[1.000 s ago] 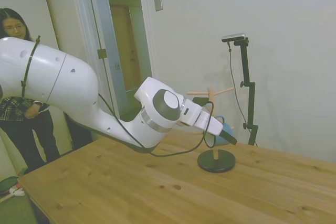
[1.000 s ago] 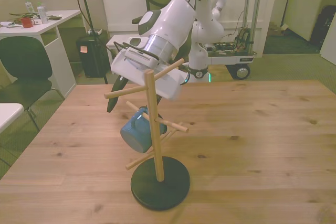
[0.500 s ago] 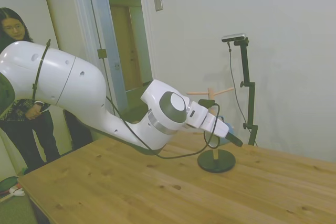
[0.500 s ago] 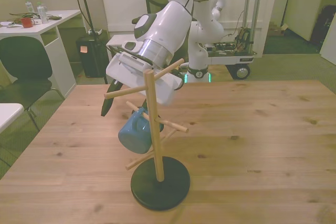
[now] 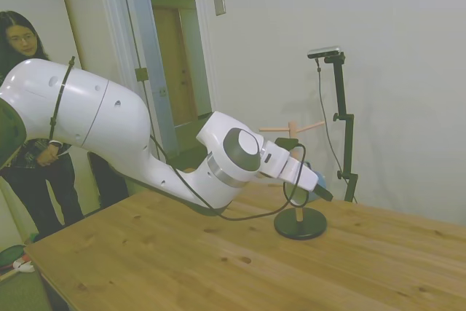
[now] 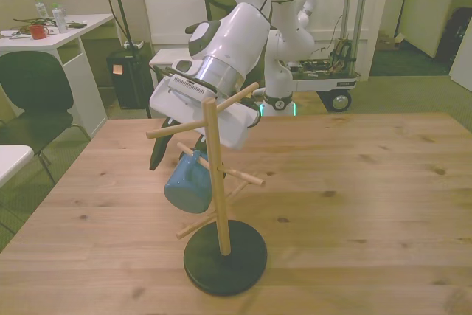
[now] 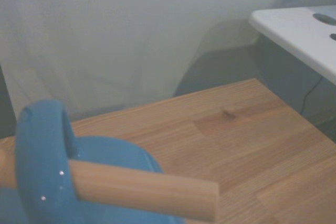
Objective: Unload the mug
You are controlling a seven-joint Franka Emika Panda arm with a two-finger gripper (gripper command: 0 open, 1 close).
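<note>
Gripper (image 6: 177, 156) fingers sit either side of the mug (image 6: 188, 182) left of centre in the front view, though whether they press on it I cannot tell. That light-blue mug hangs by its loop handle (image 7: 42, 156) on a wooden peg (image 7: 142, 188) of the mug tree (image 6: 217, 182), left of the upright post. Its round dark base (image 6: 225, 257) stands on the wooden table (image 6: 354, 182), and a person (image 5: 25, 107) stands at the side view's far left.

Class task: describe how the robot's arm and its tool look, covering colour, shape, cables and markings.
The arm is glossy white with rounded, bulbous links and a grey disc cap at one joint. A black cable loops along it to the wrist. The tool has a white boxy body and dark fingers. No markings are legible.
</note>
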